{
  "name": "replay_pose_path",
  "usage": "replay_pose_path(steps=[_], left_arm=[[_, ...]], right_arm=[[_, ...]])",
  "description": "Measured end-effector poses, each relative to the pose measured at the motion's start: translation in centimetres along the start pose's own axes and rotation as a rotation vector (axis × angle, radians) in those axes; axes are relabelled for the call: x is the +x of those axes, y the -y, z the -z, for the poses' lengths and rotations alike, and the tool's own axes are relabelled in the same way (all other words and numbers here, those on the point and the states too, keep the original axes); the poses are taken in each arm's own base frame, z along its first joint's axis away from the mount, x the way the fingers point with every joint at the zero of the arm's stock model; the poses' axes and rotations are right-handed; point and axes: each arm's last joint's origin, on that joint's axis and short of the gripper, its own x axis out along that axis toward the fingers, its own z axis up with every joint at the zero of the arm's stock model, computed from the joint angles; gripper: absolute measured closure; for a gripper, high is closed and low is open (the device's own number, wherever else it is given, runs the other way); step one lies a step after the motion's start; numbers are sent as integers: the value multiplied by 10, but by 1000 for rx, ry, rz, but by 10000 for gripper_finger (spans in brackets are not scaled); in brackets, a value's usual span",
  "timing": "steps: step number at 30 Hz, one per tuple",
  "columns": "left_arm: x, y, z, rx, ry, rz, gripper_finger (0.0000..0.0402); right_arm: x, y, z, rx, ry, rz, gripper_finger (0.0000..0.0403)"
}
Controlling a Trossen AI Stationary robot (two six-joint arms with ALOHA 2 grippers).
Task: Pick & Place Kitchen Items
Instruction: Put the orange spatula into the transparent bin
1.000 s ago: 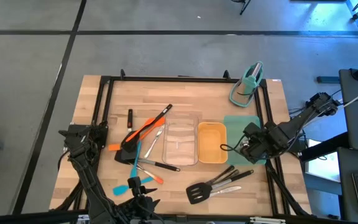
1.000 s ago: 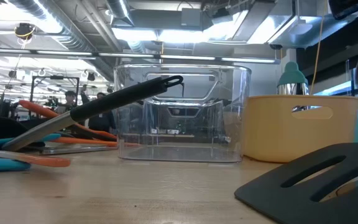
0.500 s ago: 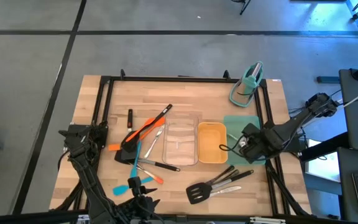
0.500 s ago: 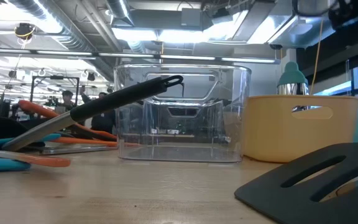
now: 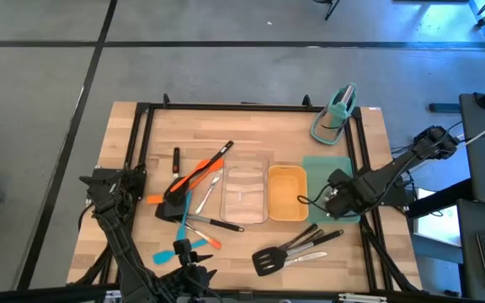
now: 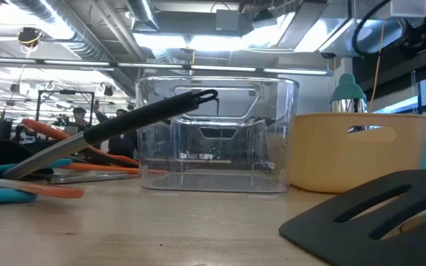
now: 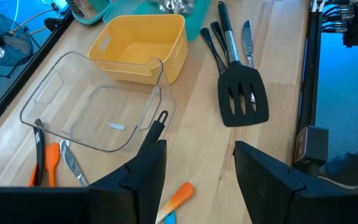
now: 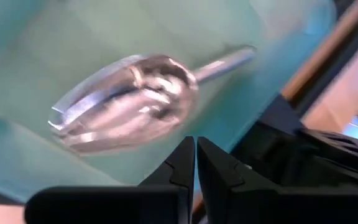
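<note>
Utensils (image 5: 194, 175) lie in two groups on the counter (image 5: 125, 135), and none sits in the clear tray (image 5: 244, 192) or the yellow tray (image 5: 286, 192).

1. Near edge: the left hand (image 7: 199, 146) waits with its fingers spread and empty. Blue spatulas (image 5: 175, 251) lie just beside it.
2. Near right: a black turner (image 5: 268, 259) lies with other black-handled pieces.
3. Centre left: orange, blue and black utensils are piled beside the clear tray.
4. Right: the right hand (image 8: 195, 144) hovers over the teal tray (image 5: 327, 167). Its fingers are pressed together and hold nothing. A steel scoop (image 8: 129, 99) lies on that tray, apart from the fingers.

Change: over the last second only the right arm has shifted slightly. No utensil has moved. The scoop is probably already placed, so the right hand is free for the next pick. Most of the task remains.
</note>
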Motion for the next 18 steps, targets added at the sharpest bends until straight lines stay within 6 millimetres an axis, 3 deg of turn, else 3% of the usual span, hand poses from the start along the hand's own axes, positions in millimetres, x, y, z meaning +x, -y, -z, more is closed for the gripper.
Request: replay_pose_path(steps=[18], left_arm=[[0, 0, 0, -5, 0, 0, 219]], right_arm=[[-1, -8, -1, 26, -3, -83, 383]])
